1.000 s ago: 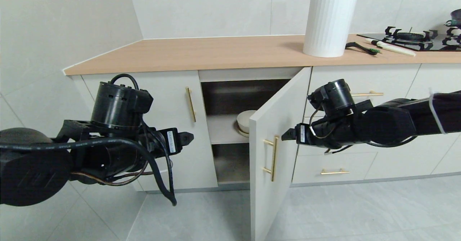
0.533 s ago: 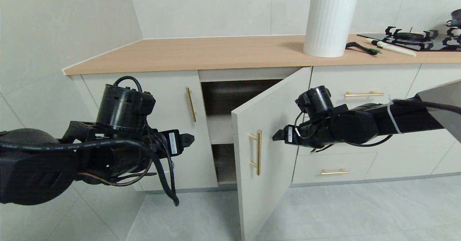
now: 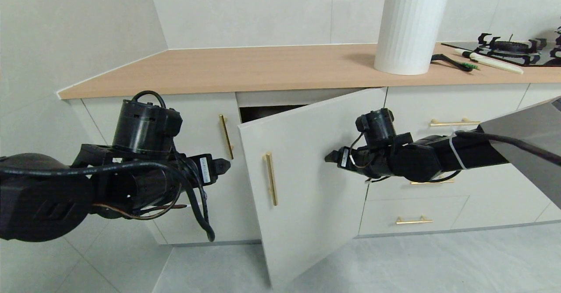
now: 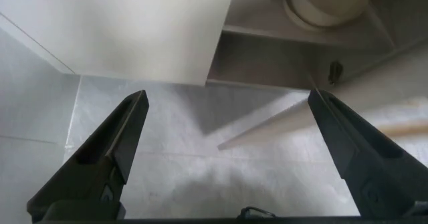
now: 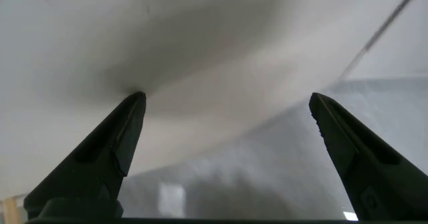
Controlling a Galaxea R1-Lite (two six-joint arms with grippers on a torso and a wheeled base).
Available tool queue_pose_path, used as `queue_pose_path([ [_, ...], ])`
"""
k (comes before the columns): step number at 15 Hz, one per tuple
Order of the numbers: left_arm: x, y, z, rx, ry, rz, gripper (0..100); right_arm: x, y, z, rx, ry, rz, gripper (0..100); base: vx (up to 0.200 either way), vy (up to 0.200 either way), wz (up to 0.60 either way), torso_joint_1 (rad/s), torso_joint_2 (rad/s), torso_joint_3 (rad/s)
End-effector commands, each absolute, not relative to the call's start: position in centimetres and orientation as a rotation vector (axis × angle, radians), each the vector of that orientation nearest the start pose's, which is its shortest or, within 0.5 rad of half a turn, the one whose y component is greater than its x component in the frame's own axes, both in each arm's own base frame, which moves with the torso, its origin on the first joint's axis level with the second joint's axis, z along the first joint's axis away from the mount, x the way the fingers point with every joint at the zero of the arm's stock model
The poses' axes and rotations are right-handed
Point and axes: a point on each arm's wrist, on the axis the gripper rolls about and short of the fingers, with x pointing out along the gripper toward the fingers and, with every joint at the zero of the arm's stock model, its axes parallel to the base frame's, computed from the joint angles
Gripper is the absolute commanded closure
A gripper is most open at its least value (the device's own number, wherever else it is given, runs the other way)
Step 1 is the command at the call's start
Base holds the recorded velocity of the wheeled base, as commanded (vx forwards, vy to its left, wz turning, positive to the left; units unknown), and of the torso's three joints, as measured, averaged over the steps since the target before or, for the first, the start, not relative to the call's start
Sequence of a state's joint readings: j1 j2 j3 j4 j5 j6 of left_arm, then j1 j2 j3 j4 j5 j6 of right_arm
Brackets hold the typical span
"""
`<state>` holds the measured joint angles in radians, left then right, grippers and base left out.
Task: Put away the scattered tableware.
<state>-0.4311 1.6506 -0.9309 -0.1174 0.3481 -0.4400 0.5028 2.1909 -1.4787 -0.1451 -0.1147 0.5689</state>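
The right tool (image 3: pixel 331 157), spread open, had pushed the cabinet door (image 3: pixel 307 188) almost shut; the bowl (image 4: pixel 326 0) seemed stored.

Bright even light; soft shadow beside white container (image 3: pixel 412 30); edge lines bowed.

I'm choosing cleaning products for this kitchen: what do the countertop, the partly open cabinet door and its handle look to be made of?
Countertop: wood or wood-look laminate with a matte finish; it is light brown with faint grain.
Cabinet door: probably painted or laminated board; it is smooth, matte off-white and shows no grain.
Handle: metal, brass-coloured, with a slight sheen; whether it is plated or solid cannot be told.
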Motion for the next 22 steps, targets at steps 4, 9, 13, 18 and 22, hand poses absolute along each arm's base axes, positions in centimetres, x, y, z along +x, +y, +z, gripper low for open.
queue_pose_path([
  [4, 26.6, -11.2, 18.3, -0.201, 0.561, 0.048, 0, 40.6, 21.9, 13.2, 0.508, 0.508, 0.149, 0, 0.0, 0.0, 0.0, 0.0, 0.0, 0.0],
  [9, 26.6, -11.2, 18.3, -0.2, 0.564, 0.049, 0, 42.6, 22.7, 12.7, 0.555, 0.426, 0.058, 0, 0.0, 0.0, 0.0, 0.0, 0.0, 0.0],
  [13, 26.6, -11.2, 18.3, -0.2, 0.563, 0.048, 0, 43.7, 23.0, 12.4, 0.569, 0.37, -0.007, 0, 0.0, 0.0, 0.0, 0.0, 0.0, 0.0],
  [18, 26.6, -11.2, 18.2, -0.201, 0.564, 0.049, 0, 44.3, 23.0, 12.4, 0.582, 0.352, -0.019, 0, 0.0, 0.0, 0.0, 0.0, 0.0, 0.0],
  [22, 26.6, -11.3, 18.2, -0.198, 0.567, 0.049, 0, 45.3, 22.6, 12.0, 0.583, 0.32, -0.064, 0, 0.0, 0.0, 0.0, 0.0, 0.0, 0.0],
])
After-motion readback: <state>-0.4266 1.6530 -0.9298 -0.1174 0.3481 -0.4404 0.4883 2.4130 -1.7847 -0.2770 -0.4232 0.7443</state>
